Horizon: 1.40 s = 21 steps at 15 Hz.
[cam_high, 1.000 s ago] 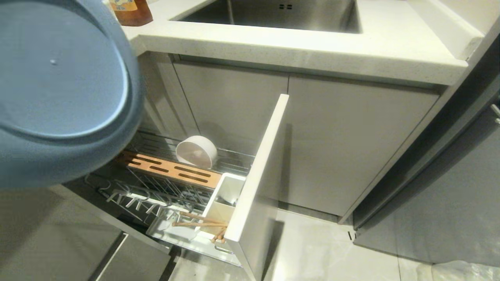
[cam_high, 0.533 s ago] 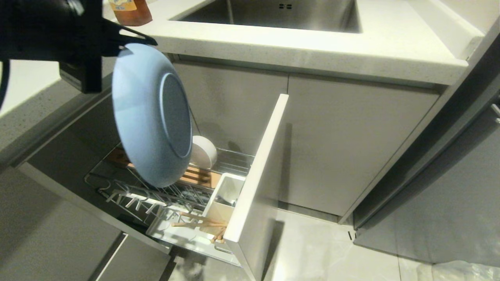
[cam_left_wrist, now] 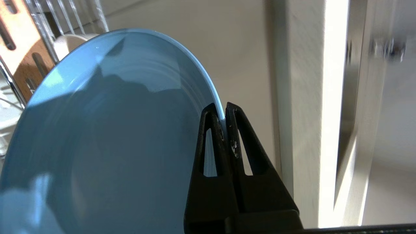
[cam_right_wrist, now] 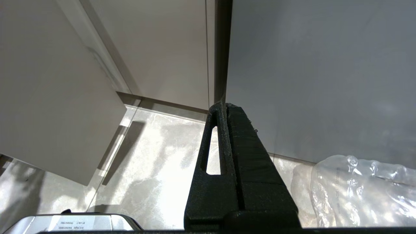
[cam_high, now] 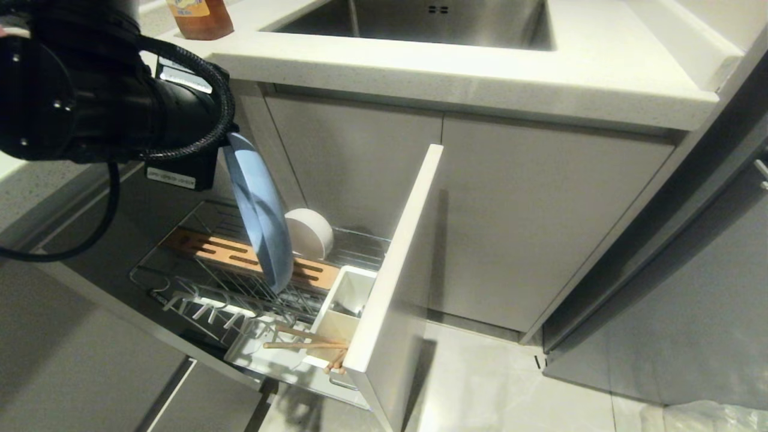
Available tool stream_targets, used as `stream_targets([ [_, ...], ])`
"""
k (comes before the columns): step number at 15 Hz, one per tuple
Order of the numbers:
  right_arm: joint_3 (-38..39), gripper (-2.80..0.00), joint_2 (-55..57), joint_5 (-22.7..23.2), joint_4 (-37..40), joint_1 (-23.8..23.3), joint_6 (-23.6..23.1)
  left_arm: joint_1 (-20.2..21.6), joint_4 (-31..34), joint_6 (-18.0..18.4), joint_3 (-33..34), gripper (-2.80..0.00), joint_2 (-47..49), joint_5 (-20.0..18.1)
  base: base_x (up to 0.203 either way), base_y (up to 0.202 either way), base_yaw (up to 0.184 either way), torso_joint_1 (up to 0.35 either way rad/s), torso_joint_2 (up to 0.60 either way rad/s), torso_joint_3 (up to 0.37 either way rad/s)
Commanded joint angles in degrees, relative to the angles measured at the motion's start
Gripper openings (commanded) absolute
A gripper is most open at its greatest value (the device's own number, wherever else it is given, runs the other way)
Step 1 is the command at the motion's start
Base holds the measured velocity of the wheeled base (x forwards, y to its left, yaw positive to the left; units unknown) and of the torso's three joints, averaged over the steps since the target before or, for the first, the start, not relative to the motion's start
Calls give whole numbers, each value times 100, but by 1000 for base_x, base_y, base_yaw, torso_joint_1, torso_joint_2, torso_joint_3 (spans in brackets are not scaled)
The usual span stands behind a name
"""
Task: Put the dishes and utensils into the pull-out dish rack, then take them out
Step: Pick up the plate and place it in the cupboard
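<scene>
My left gripper (cam_left_wrist: 223, 112) is shut on the rim of the light-blue plate (cam_high: 259, 210). The plate (cam_left_wrist: 107, 139) hangs on edge, tilted, with its lower rim just above the wire prongs of the pull-out dish rack (cam_high: 240, 291). In the head view my left wrist hides the fingers. The cream-white bowl (cam_high: 312, 233) lies on its side in the rack, just behind the plate. The wooden chopsticks (cam_high: 306, 343) stick out of the white utensil box (cam_high: 345, 303). My right gripper (cam_right_wrist: 224, 105) is shut and empty above the floor.
The rack's slotted wood strip (cam_high: 204, 246) runs under the plate, and its pale front panel (cam_high: 396, 264) stands to the right. Above are the counter (cam_high: 480, 78), the sink (cam_high: 420, 24) and an orange bottle (cam_high: 201, 18). Clear plastic wrap (cam_right_wrist: 360, 191) lies on the floor.
The plate has gone from close before the head camera, down and to the right, turning edge-on over the rack. My left arm has come into view above it.
</scene>
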Motion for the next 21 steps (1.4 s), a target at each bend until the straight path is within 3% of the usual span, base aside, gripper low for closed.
stream_targets([
  [1,0,-280,5,1,-1,0,0,112,-236,-155,221,-280,-4,355,0,0,0,0,0,0],
  [7,0,-280,5,1,-1,0,0,437,-957,-322,787,-280,148,832,0,0,0,0,0,0],
  [10,0,-280,5,1,-1,0,0,444,-932,-594,805,-280,361,1156,0,0,0,0,0,0],
  [18,0,-280,5,1,-1,0,0,443,-911,-856,840,-280,545,1677,0,0,0,0,0,0],
  [21,0,-280,5,1,-1,0,0,444,-695,-1034,833,-280,581,1727,0,0,0,0,0,0],
])
